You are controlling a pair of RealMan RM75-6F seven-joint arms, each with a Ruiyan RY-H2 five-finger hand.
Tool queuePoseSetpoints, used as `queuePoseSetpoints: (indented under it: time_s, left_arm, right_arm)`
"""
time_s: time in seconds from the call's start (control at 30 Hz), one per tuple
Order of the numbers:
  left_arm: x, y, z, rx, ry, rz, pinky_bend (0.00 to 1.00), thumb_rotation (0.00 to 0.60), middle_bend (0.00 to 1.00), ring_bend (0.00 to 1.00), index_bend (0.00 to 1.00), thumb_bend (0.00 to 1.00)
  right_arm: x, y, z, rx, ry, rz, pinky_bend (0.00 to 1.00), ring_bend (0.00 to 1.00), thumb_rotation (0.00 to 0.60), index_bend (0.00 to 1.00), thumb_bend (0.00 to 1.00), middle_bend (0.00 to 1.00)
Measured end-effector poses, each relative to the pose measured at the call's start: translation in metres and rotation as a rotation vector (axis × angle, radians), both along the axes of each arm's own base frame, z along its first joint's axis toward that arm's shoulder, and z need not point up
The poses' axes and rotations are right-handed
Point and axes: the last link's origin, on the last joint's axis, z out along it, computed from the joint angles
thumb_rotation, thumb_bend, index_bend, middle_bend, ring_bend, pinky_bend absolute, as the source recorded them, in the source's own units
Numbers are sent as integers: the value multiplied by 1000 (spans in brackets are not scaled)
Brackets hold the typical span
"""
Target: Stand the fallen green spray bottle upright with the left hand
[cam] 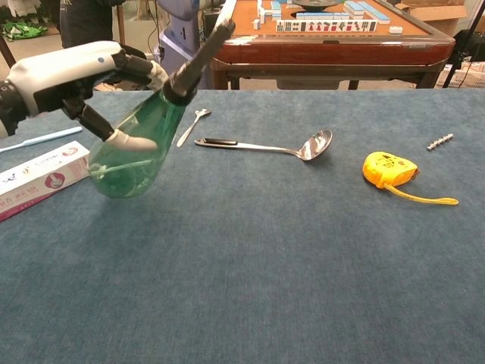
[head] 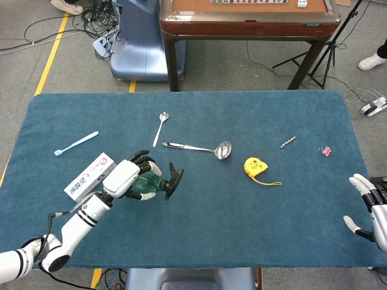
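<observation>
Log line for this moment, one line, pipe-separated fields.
left hand: grips green spray bottle | bottle: tilted, nozzle up-right, not yet upright | right hand: open, idle at table edge

left hand point(cam: 72, 80) | grips green spray bottle point(cam: 140, 148) | tilted, nozzle up-right

print on the white box point(cam: 39, 178) too blurred to read

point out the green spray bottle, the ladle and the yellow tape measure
green spray bottle point(cam: 140, 148), chest view, on its clear green body
ladle point(cam: 317, 144), chest view, on its bowl
yellow tape measure point(cam: 388, 168), chest view, on its yellow case
</observation>
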Motion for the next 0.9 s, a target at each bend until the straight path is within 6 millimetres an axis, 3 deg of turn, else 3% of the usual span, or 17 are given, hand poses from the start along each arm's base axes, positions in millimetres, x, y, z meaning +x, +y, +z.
queuePoseSetpoints:
  time_s: [0.6, 0.9]
  left_arm:
    - [15, 34, -8, -199, -465, 347, 77, 600, 505, 214, 463, 237]
    - [8, 48, -20, -120, -558, 369, 72, 600, 504, 212, 460, 238]
  right_arm:
    - [-1, 0, 2, -4, 3, -9, 141, 123, 600, 144, 205, 143]
    - [-1, -2, 1, -3, 6, -13, 141, 123, 600, 144, 205, 143]
